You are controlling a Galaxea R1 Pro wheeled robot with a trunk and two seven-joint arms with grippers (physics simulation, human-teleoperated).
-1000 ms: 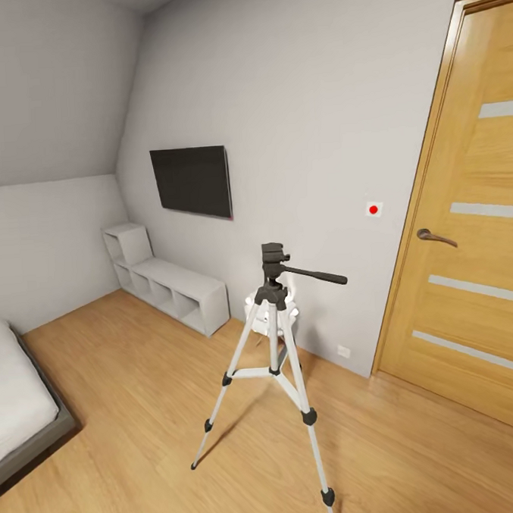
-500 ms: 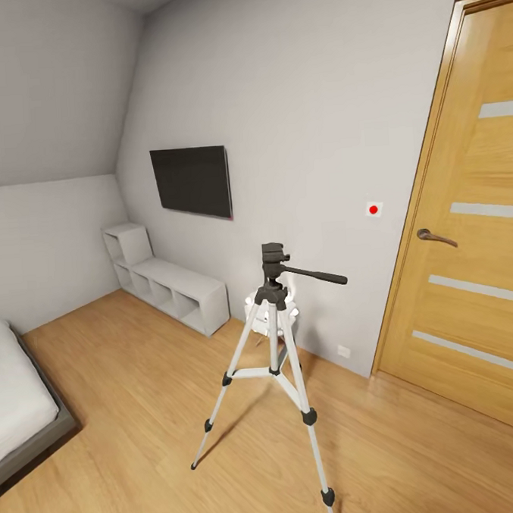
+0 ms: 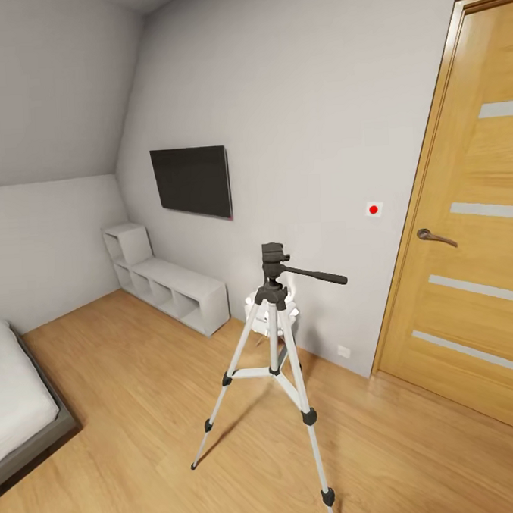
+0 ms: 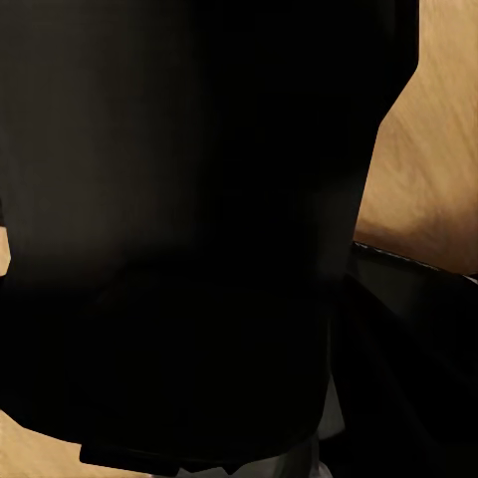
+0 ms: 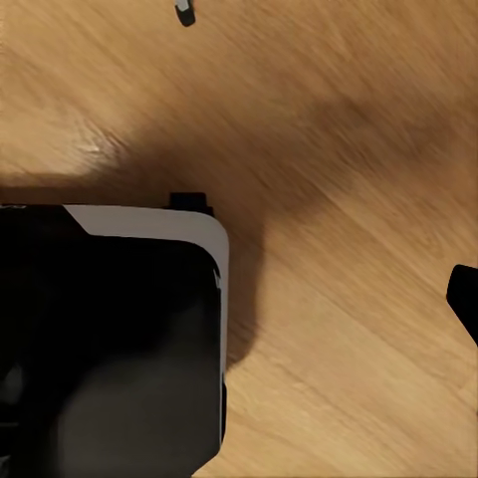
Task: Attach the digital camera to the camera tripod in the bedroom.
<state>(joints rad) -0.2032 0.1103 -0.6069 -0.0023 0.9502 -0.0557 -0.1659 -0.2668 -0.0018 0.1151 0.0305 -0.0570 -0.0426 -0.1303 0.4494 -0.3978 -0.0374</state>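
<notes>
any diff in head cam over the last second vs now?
Nothing visibly changed. The tripod stands in the same spot on the wood floor, its head bare and handle pointing toward the door. TV, shelves, bed and view framing all match the earlier head views.

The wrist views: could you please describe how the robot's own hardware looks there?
Left wrist view: a broad matte black casing, smooth, no cables or markings. Right wrist view: a black block edged by a white rounded-corner panel; a small black tip, perhaps the tool's.
</notes>
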